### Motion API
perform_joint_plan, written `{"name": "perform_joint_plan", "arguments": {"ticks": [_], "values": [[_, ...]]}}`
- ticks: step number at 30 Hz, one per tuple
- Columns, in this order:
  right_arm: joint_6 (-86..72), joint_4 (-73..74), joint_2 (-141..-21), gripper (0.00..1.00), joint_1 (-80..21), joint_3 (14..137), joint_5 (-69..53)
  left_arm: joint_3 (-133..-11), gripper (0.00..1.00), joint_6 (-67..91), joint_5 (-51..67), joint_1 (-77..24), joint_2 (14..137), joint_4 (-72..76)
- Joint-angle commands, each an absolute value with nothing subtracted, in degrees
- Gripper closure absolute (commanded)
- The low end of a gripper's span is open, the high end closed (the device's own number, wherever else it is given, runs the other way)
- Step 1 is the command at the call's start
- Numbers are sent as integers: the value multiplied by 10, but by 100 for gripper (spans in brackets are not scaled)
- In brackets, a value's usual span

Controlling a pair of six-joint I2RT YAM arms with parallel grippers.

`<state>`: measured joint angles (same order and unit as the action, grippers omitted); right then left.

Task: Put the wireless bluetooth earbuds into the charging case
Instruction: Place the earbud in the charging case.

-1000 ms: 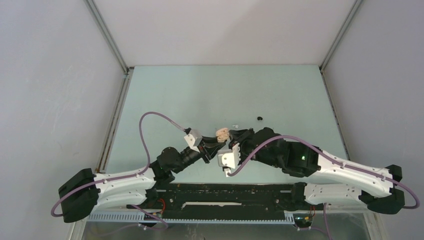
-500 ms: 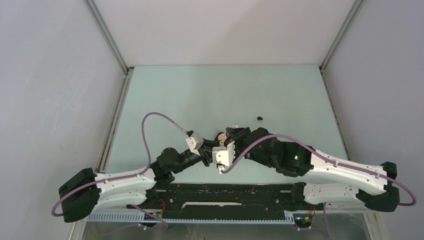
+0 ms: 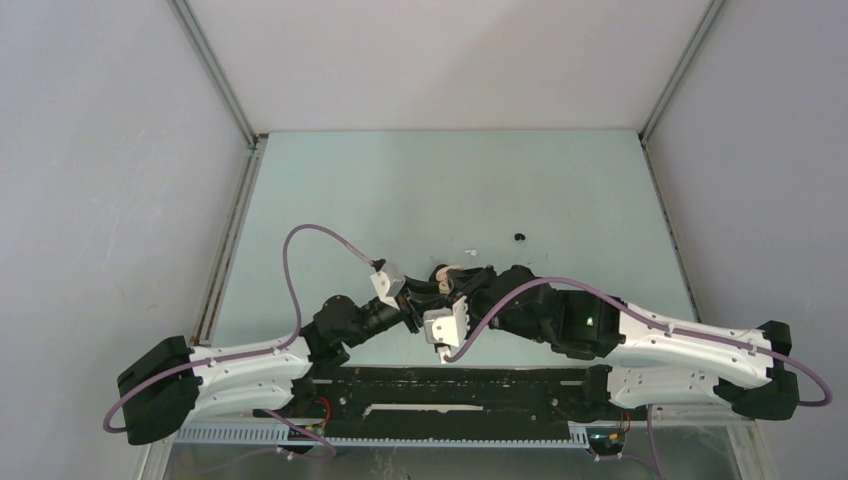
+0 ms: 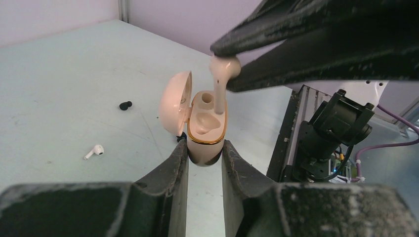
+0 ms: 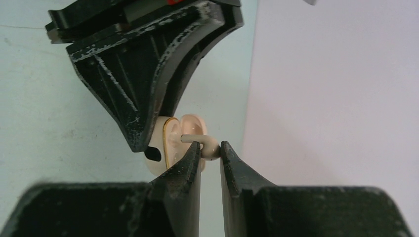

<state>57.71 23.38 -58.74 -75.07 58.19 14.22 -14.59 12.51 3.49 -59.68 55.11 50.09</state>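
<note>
Our left gripper clamps the open peach plastic charging case, base hidden between its jaws. Our right gripper pinches a cream stemmed earbud above it, stem pointing down at a socket; we can't tell if it's in. Beyond, a white earbud, then a black earbud.

charging case: glossy pale peach, with a gold band round the base rim
held earbud: pale peach, matches the case
loose stemmed earbud: white
loose round earbud: black
table: plain pale mint green
left gripper, right gripper: black, edges scuffed whitish
arm shells: white, with black joints
cables: purple
walls: plain pale lilac-grey
</note>
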Motion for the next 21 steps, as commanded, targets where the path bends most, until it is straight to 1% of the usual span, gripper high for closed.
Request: {"name": "perform_joint_plan", "arguments": {"ticks": [1,21], "values": [[593,195,-574,100,-761,566,154,-168,100,146,46,-594,542,535],[616,153,-578,100,-767,538,174,-163,100,163,53,-594,538,551]]}}
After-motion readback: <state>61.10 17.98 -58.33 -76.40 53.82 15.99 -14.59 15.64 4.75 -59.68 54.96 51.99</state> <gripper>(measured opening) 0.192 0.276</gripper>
